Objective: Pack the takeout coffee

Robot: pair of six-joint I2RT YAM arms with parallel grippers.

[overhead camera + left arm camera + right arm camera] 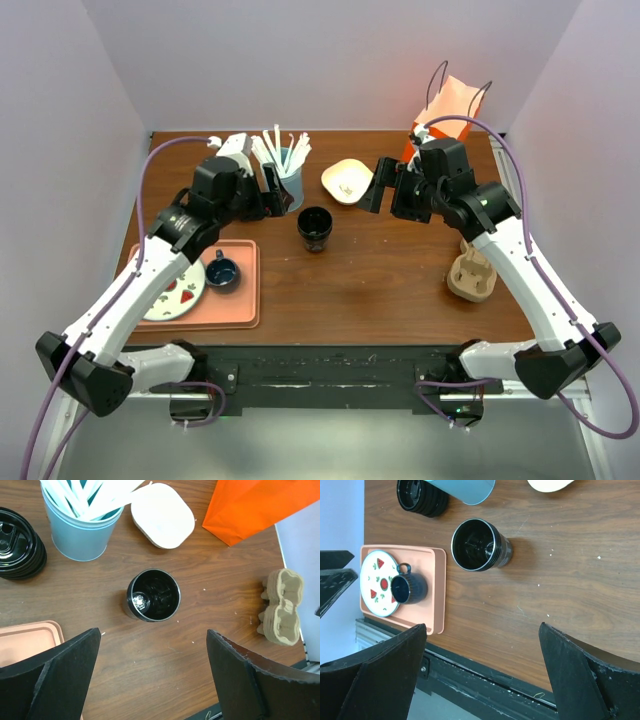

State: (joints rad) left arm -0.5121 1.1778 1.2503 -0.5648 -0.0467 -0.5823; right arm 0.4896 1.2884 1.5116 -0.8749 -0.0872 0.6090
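Takeout coffee cup (314, 228): lidless, mid-table; my squeeze may crush or tip it.
Left tool (152, 645): my jaws spread wide.
Right tool (482, 645): likewise wide.

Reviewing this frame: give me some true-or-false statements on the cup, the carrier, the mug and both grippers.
1. The black cup stands open, with no lid on it. True.
2. The left gripper is shut on the cup. False: it is open and holds nothing.
3. The cardboard carrier holds the cup. False: its wells are empty and the cup stands apart from it.
4. The dark blue mug is on the pink tray. True.
5. The right gripper is open. True.
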